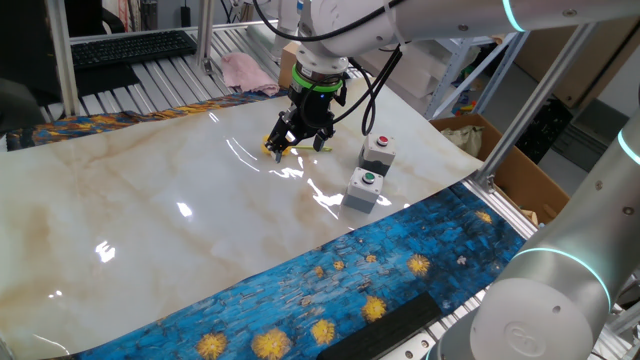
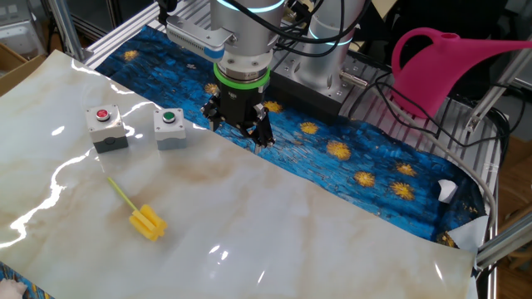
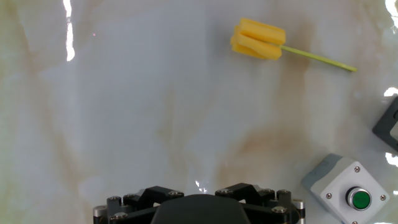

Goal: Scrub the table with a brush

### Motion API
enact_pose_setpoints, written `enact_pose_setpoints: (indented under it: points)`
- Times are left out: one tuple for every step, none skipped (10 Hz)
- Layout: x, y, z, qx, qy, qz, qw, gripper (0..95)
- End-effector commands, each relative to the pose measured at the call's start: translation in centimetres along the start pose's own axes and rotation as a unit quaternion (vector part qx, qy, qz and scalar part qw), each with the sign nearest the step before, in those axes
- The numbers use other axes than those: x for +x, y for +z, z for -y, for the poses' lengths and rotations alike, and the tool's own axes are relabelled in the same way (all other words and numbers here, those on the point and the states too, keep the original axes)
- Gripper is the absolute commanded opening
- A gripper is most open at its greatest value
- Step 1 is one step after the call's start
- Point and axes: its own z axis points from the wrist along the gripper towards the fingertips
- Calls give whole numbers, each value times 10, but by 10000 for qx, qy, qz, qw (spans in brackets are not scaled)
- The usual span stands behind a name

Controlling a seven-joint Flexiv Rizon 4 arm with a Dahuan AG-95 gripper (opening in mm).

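The surface (image 2: 349, 241) is a glossy cream marble top with faint tan veins, edged along one side by a blue cloth (image 2: 374, 166) with yellow swirls.

The fingers (image 2: 264, 138) are spread wide and hold nothing. The gripper (image 2: 239, 127) points straight down and hangs above the marble near the cloth edge, clear of the top. The hand view shows only bare marble straight below it.

The brush (image 2: 148, 221) lies flat on the marble, well apart from the gripper and untouched. Its yellow head sits at one end, and the thin yellow-green stick runs away from it toward the two button boxes.

So the task looks to be at its very start: nothing is picked up and no scrubbing is possible yet. The next move would be to carry the open fingers over the brush, line them across it, come down and close. The head looks soft and is the fatter target. The stick is thin and lies flat on the hard top, so gripping it would be fiddly.

The green-button box (image 2: 169, 126) and the red-button box (image 2: 106, 128) stand side by side near the stick's far end. They do not block a straight path to the head, but a grasp on the stick would bring the fingers closer to them. A pink watering can (image 2: 432, 62) stands off the marble, out of the way.
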Motion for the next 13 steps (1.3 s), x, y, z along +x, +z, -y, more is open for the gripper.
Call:
enact_pose_setpoints:
  points:
    - [0,0,0,-1,0,-4,10000,950]
    - [0,0,0,170,697,135,9973,0]
    - [0,1,-1,164,705,138,9973,0]
    - [0,2,-1,163,706,141,9973,0]
    - [0,2,-1,162,706,141,9973,0]
    - [0,2,-1,162,707,141,9973,0]
    - [0,2,-1,162,710,140,9972,0]
    - [0,2,-1,162,714,140,9972,0]
    - [1,3,-1,161,715,140,9972,0]
    - [1,3,-1,161,715,140,9972,0]
    - [1,3,-1,160,714,141,9972,0]
    - [0,4,-1,159,715,141,9972,0]
    - [0,4,-2,157,716,142,9972,0]
